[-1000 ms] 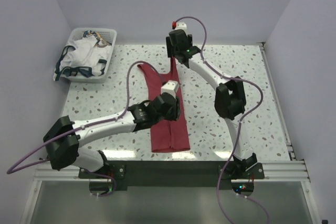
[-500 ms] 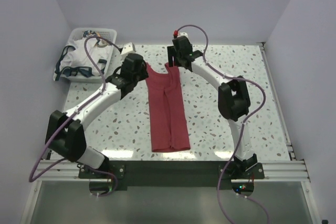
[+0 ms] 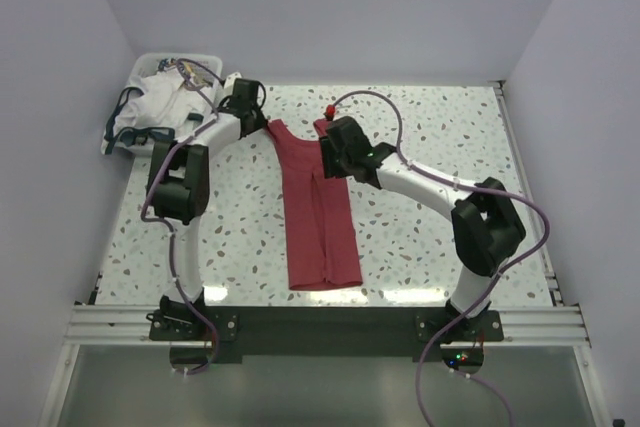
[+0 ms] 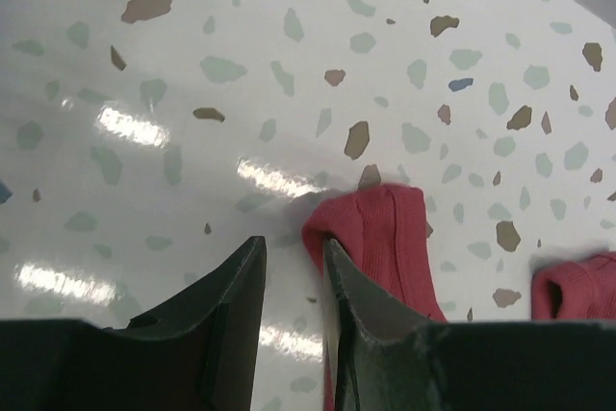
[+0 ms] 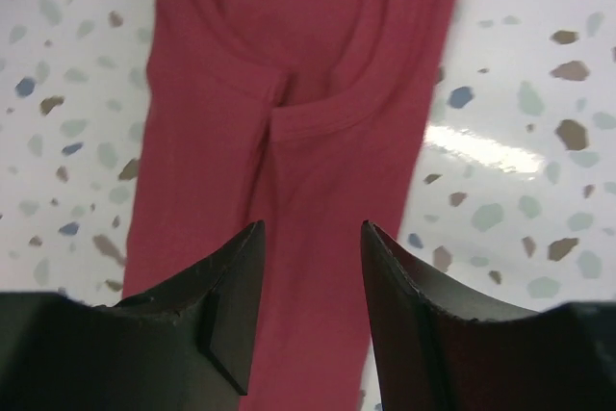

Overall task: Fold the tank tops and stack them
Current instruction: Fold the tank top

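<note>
Dark red tank top (image 3: 320, 217) is laid flat on the speckled table (image 3: 450, 137), folded into a long strip. Its long axis runs from near edge to far edge, straps at the far end. White tank top (image 3: 160, 102) is left in the basket (image 3: 207, 59), far left.

Left gripper (image 4: 294, 276) is set by the far-left strap (image 4: 380, 223). The strap end lies just ahead and right of the jaw tips, not clamped. Jaws are narrow and nothing is held. Right gripper (image 5: 306, 276) is held over the neckline fold (image 5: 289, 113), jaws part open, cloth seen below, none pinched.

The left arm is judged nearer that strap.

Versus half a second ago: the left gripper has been moved farther toward the basket side, and the right gripper has been pulled back from the far strap end to over the chest. The top is unshifted.
</note>
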